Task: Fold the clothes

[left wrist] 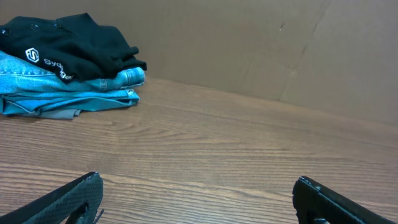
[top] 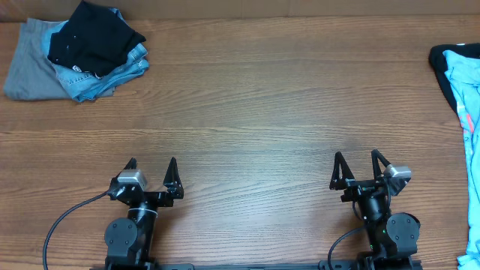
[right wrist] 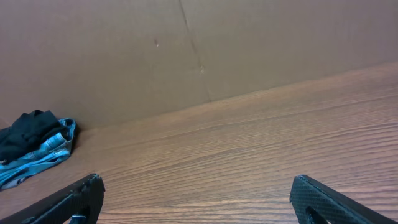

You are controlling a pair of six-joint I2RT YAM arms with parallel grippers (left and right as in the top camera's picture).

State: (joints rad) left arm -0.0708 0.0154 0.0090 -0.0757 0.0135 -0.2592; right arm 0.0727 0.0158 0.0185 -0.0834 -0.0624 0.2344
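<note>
Overhead, clothes: a folded stack [top: 75, 52] sits at the far left corner of the table [top: 247, 112], grey at the bottom, denim in the middle and a black garment [top: 94, 34] on top.
Overhead, T-shirt: the light blue T-shirt [top: 466, 82] lies loose and rumpled at the right edge, partly out of frame and well apart from both arms.
Overhead, tools: the left gripper [top: 151, 165] and the right gripper [top: 356, 159] sit at the near edge, fingers spread, holding nothing.
Left wrist, view: the stack [left wrist: 62, 74] shows at upper left, with white print on the black top piece. The fingers stand apart over bare wood.
Right wrist, view: the stack [right wrist: 34, 146] is small at far left before a cardboard wall [right wrist: 186, 50]. The jaws are wide and empty, and the T-shirt is not in view here.
Progress: the stacked pieces look done. The T-shirt appears unfolded and untouched, so its pick-up, spreading and folding likely remain.
</note>
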